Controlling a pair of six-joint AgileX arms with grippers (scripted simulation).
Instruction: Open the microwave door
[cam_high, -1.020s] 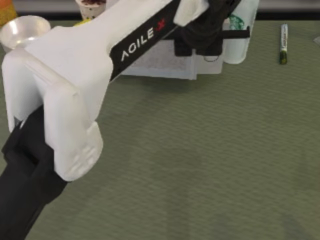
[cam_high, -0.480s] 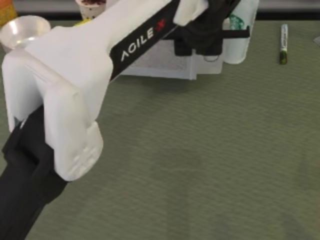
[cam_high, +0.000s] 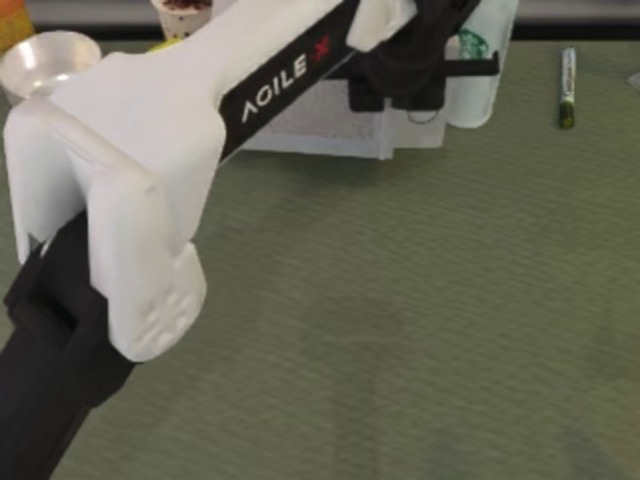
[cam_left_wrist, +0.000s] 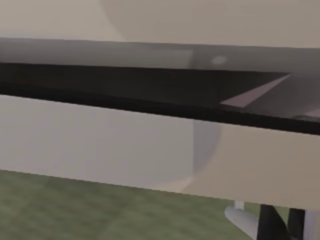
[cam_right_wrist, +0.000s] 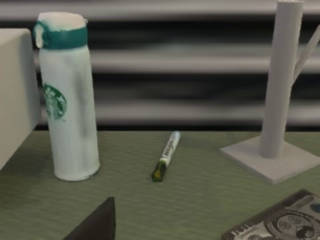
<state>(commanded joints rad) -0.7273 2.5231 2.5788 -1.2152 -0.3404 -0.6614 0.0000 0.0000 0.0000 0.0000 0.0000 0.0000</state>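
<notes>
The white microwave (cam_high: 418, 135) stands at the table's far middle, mostly hidden under my left arm. Its door (cam_high: 335, 125), with the grey speckled mesh window, shows below the arm. My left gripper (cam_high: 405, 85) is right at the microwave's front, between the door and a white bottle. In the left wrist view the white microwave wall (cam_left_wrist: 100, 145) fills the frame with a dark band across it. A pale grey bar (cam_left_wrist: 240, 219) sits beside the gripper (cam_left_wrist: 282, 225). My right gripper (cam_right_wrist: 100, 225) is parked low over the table and is out of the top view.
A white bottle with a green band (cam_high: 482, 70) (cam_right_wrist: 67, 100) stands just right of the microwave. A marker (cam_high: 567, 88) (cam_right_wrist: 166, 156) lies farther right. A bowl (cam_high: 45, 62) and a cup (cam_high: 185, 12) sit far left. A white stand (cam_right_wrist: 280, 100) and a printed card (cam_right_wrist: 280, 222) are near the right arm.
The left arm has stayed still. Nothing differs.
</notes>
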